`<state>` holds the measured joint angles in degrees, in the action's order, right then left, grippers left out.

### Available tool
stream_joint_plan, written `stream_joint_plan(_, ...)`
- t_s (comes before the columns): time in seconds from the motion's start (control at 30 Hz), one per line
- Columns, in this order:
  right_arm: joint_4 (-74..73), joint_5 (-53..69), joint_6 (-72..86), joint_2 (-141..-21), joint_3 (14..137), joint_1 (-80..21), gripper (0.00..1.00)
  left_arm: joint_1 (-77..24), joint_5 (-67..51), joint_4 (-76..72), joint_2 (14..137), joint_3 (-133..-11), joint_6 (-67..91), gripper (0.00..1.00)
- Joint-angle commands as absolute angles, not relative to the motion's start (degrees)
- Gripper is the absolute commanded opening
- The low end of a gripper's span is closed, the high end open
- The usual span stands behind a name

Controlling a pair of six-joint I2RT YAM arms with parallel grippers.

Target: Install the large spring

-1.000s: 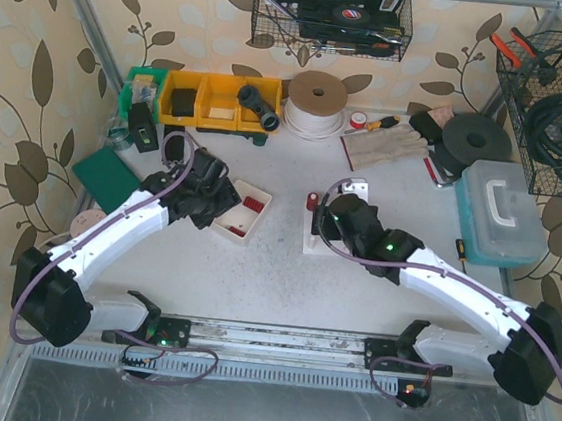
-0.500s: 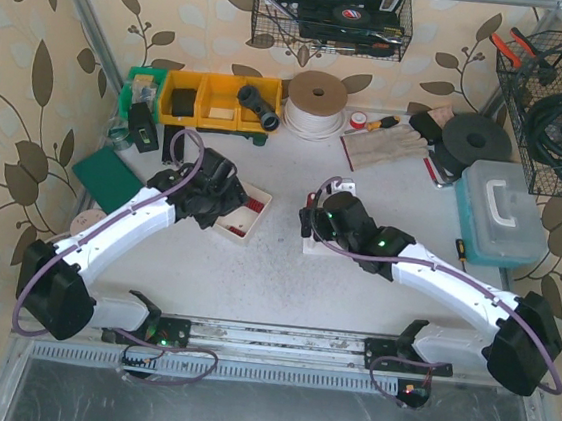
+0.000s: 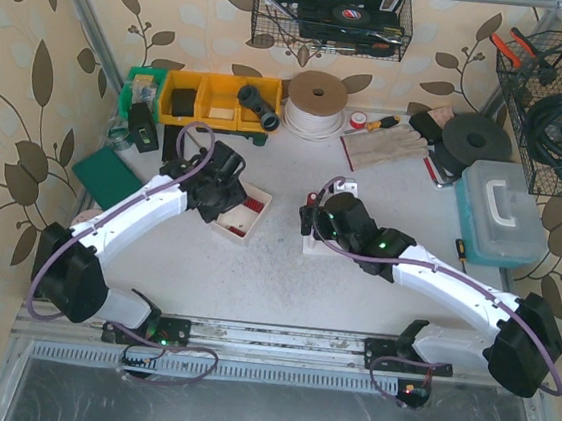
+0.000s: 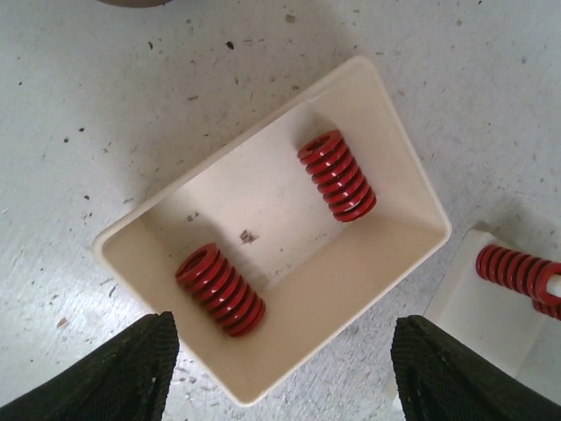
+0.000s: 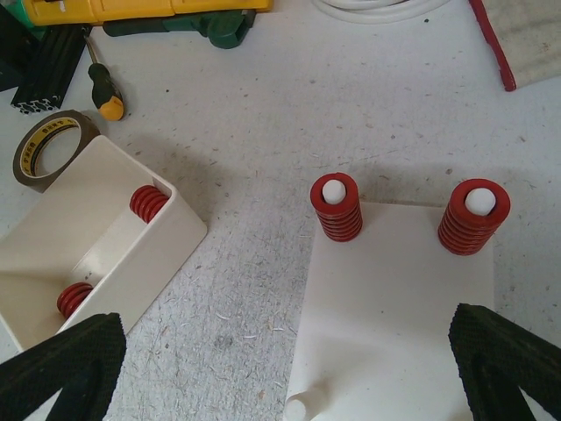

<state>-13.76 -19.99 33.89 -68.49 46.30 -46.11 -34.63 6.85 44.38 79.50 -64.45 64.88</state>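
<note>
A cream bin (image 4: 399, 263) holds two loose red springs, one (image 4: 219, 289) near my fingers and one (image 4: 337, 175) farther in. My left gripper (image 4: 289, 377) hovers over the bin's near wall, open and empty. In the top view it (image 3: 225, 190) is at the bin (image 3: 229, 227). The white peg plate (image 5: 394, 298) carries a narrower red spring (image 5: 336, 208) and a wider one (image 5: 473, 215), each on a peg. A bare peg (image 5: 298, 408) stands at its near left corner. My right gripper (image 5: 285, 373) hangs open above the plate, holding nothing.
A tape roll (image 5: 48, 153) and a screwdriver (image 5: 103, 92) lie beyond the bin. Yellow bins (image 3: 207, 99), a cable spool (image 3: 316, 102), gloves (image 3: 383, 146) and a blue-lidded toolbox (image 3: 502, 214) line the back and right. A green pad (image 3: 108, 167) lies left.
My left gripper has stayed over the bin, and its jaws narrowed somewhat. My right arm shifted slightly left over the plate.
</note>
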Motion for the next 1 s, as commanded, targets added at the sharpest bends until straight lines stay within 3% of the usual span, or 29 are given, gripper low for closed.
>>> stream_joint_plan(0.0, -13.0, -21.5, 34.4, -68.0, 45.8, -46.2, 0.99, -35.2, 7.4, 43.7, 82.0, -66.5, 67.4, 0.7)
stream_joint_plan(0.37, -11.8, -21.3, 33.7, -67.6, 45.2, -46.1, 0.99, -37.3, 4.9, 32.5, 90.0, -63.4, 76.8, 0.66)
stream_joint_plan(0.6, -10.9, -20.5, 33.1, -67.7, 45.1, -45.9, 0.99, -37.6, 7.7, 30.2, 90.9, -61.2, 79.9, 0.58)
stream_joint_plan(0.97, -10.6, -20.1, 33.1, -67.0, 44.5, -45.4, 0.99, -37.1, 9.2, 23.6, 94.9, -60.3, 81.5, 0.57)
